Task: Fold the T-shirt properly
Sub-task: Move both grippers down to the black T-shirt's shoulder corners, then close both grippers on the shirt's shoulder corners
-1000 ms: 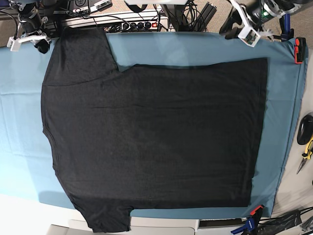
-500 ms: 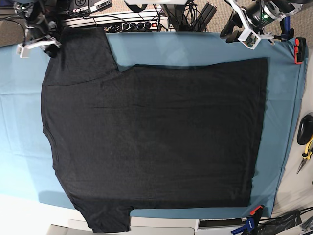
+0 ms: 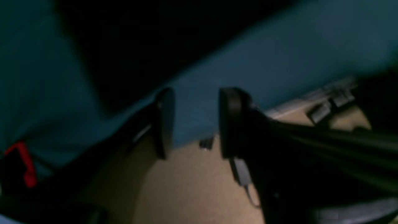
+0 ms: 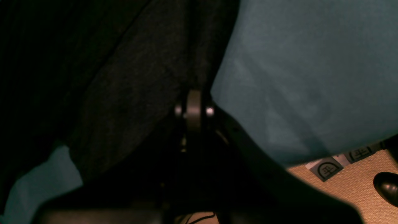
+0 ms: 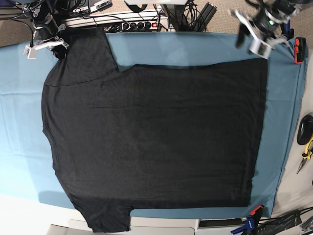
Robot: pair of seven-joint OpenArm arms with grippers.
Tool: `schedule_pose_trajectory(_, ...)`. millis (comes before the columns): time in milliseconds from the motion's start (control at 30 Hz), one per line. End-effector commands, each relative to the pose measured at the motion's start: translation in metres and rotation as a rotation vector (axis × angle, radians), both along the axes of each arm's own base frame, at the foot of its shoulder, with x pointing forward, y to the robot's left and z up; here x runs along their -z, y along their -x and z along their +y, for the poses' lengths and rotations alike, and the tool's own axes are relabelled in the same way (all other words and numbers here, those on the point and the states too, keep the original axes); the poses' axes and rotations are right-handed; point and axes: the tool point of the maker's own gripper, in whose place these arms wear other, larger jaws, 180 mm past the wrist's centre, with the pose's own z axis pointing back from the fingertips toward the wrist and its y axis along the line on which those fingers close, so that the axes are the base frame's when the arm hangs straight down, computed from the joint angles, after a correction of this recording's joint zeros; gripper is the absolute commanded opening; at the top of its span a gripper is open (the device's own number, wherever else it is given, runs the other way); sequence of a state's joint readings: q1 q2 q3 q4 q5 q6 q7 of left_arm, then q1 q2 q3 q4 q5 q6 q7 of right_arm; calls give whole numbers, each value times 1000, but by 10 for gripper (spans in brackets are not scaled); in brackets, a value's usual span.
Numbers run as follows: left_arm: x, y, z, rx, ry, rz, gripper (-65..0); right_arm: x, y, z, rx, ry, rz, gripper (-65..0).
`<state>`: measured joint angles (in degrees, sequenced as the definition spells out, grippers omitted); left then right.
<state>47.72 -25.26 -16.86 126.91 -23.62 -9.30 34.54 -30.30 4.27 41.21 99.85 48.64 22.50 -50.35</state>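
At sleeve edge, right claw nearly closed above T-shirt, left claw wide, empty.

Place: robotics lab or workshop
Tabletop: teal cloth, clamped at corners
Behind tabletop: power strip, cables
Right of tabletop: pliers

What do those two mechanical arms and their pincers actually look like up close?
Both arms are dark metal with white housings near the ends and loose black cables trailing behind. The left pincer has two flat black rounded pads. The right pincer is also black, with small shiny screw heads on either side.
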Motion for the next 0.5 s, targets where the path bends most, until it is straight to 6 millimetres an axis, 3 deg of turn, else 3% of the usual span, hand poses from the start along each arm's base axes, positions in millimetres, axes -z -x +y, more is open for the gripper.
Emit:
schedule_pose_trajectory(0,3,-2,3,-8,14,6,-402,-1,3,-1,-15,13,13,-650)
schedule_pose_trajectory(233,66,-28,21,-177,215,123,-402,-1,3,-1,-16,15,16,-650)
schedule_pose_trajectory(333,63,-45,35,-198,243,100,-402,-1,3,-1,-18,18,18,-650)
schedule_pose_trajectory(467,34,-64,70,-231,164,8,-403,-1,3,-1,-18,18,17,-650)
